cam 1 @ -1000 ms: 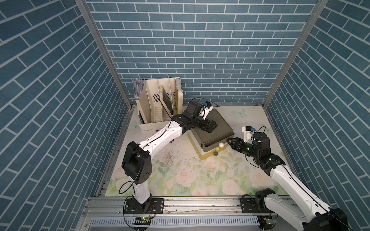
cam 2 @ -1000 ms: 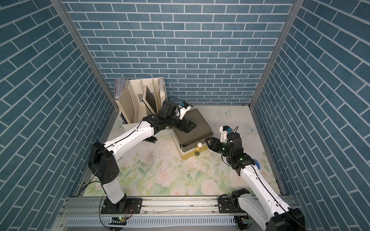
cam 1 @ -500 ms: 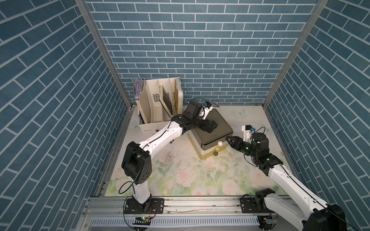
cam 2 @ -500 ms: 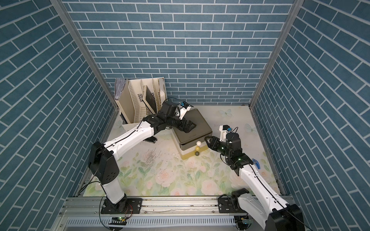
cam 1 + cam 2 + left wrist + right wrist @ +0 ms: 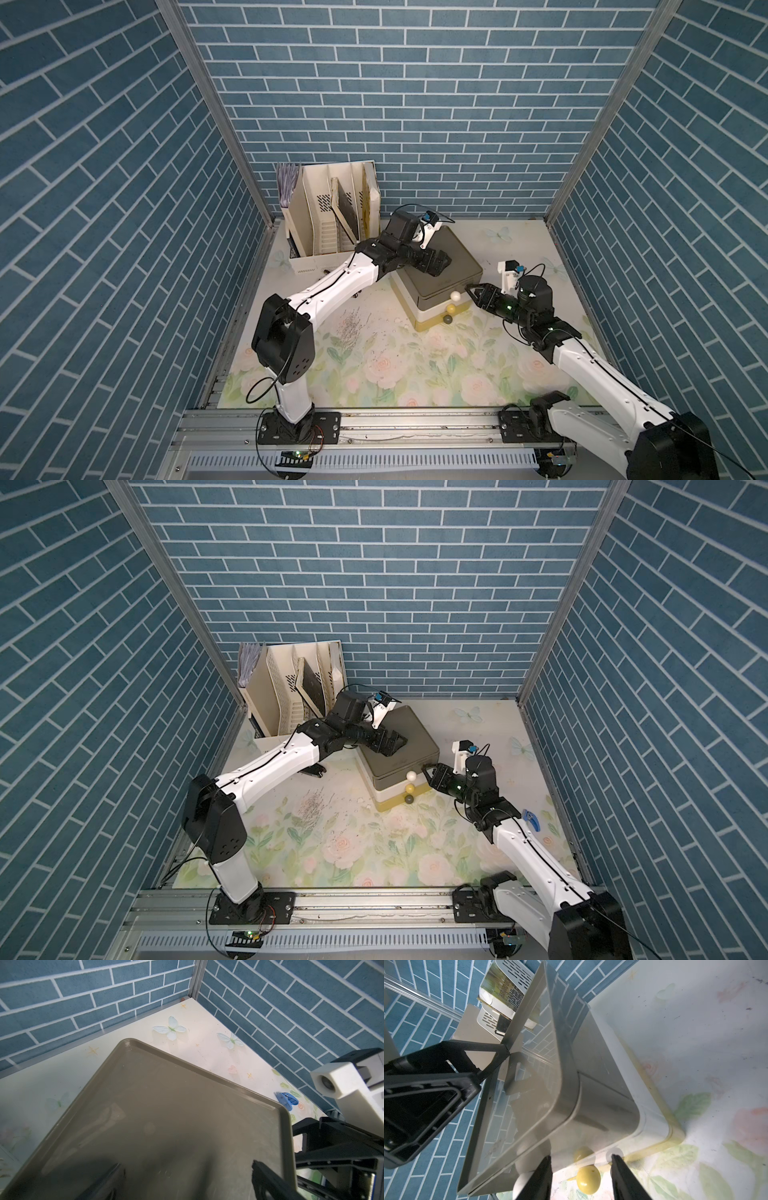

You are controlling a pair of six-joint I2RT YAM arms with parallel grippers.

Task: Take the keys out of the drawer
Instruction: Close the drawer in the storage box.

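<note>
The left gripper (image 5: 437, 262) rests on top of the chest (image 5: 463, 270) with its fingers spread flat, most likely to pin it while a drawer is pushed shut. The right gripper (image 5: 473, 292) hovers at the chest's 4 o'clock. Its jaws are about half spread and empty, the yellow knob (image 5: 588, 1176) between them and the white knob (image 5: 456, 296) just beside (which it wants, I cannot tell). The drawers (image 5: 434, 311) look shut, so the unseen keys are presumably inside. A blue piece (image 5: 530, 818) lies further out at 4 o'clock; I cannot tell whether it is a key.
</note>
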